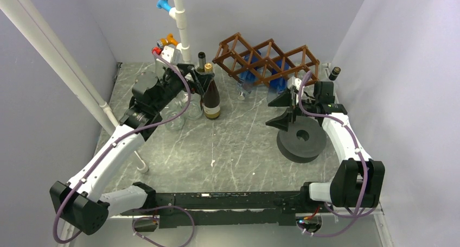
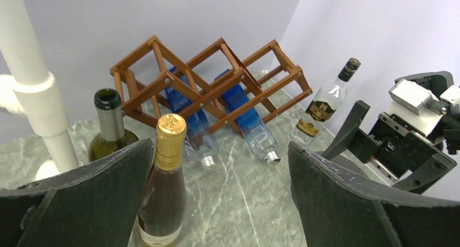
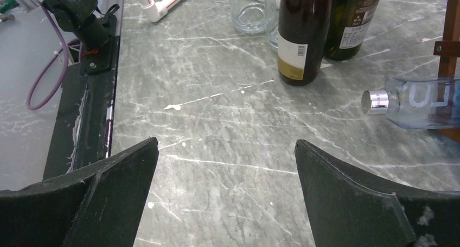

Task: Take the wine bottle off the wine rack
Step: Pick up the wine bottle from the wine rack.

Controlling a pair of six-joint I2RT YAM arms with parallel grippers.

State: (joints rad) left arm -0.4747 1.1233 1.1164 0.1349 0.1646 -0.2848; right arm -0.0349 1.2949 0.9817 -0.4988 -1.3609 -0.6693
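Note:
The brown wooden lattice wine rack [image 1: 266,58] stands at the back of the table, also in the left wrist view [image 2: 217,78]. Two blue-tinted bottles [image 2: 191,119] [image 2: 252,122] lie in its lower cells, silver caps pointing out; one shows in the right wrist view [image 3: 417,100]. A brown wine bottle with a gold cap [image 1: 211,97] stands upright left of the rack. My left gripper [image 1: 202,80] is open, and the bottle [image 2: 163,192] stands beyond its fingertips, close to the left one. My right gripper [image 1: 279,109] is open and empty over bare table [image 3: 226,144].
A green bottle [image 1: 202,59] stands behind the brown one. Empty glasses [image 1: 174,119] sit to their left. A clear bottle with a black cap [image 1: 334,72] stands right of the rack. A dark grey disc [image 1: 301,138] lies under the right arm. A white pipe [image 1: 181,19] rises at the back.

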